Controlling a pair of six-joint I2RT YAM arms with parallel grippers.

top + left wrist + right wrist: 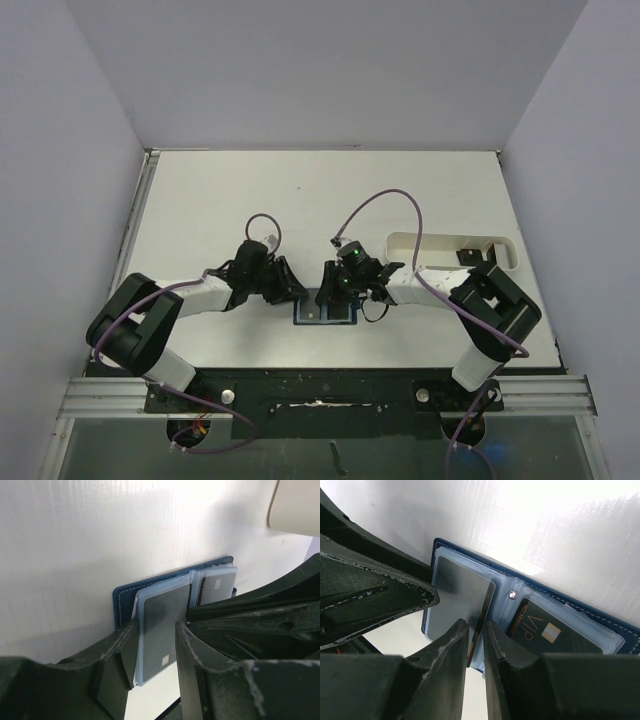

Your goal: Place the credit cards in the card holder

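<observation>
The card holder lies open on the table between both grippers, navy with light blue pockets. My right gripper is closing on a dark grey credit card, at its near edge, with the far part lying in or over the holder's left pocket. A black VIP card sits in the right pocket. My left gripper is open, its fingers straddling the left pocket and the grey card; one finger rests at the holder's left edge. Seen from above, the left and right grippers nearly touch.
A long white tray stands at the right behind the right arm, with two dark cards in it. Its corner shows in the left wrist view. Grey walls enclose the table on three sides.
</observation>
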